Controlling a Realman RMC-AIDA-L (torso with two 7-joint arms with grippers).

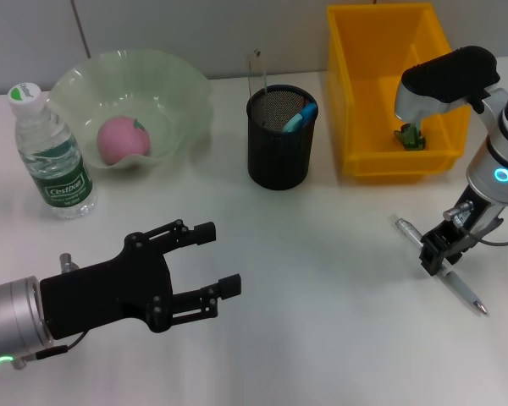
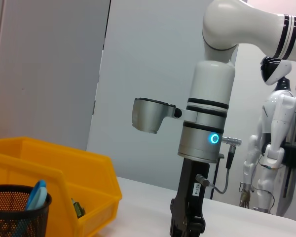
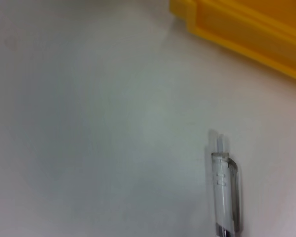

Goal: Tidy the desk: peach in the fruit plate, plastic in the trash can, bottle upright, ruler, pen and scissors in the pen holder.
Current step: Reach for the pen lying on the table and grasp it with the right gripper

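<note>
A clear pen (image 1: pixel 444 269) lies flat on the white desk at the right, and it shows at the lower right of the right wrist view (image 3: pixel 227 190). My right gripper (image 1: pixel 438 252) is down over the pen's middle, straddling it. My left gripper (image 1: pixel 218 258) hovers open and empty at the lower left. The pink peach (image 1: pixel 122 139) rests in the green fruit plate (image 1: pixel 186 93). The water bottle (image 1: pixel 52 152) stands upright at the far left. The black mesh pen holder (image 1: pixel 278 148) holds a blue-handled item (image 1: pixel 299 117) and a thin clear strip (image 1: pixel 255 72).
The yellow bin (image 1: pixel 356 101) stands at the back right with a small green object (image 1: pixel 410 138) inside. The left wrist view shows the bin (image 2: pixel 54 168), the pen holder (image 2: pixel 15 210) and my right arm (image 2: pixel 204 133). A white humanoid figure (image 2: pixel 274 128) stands beyond the desk.
</note>
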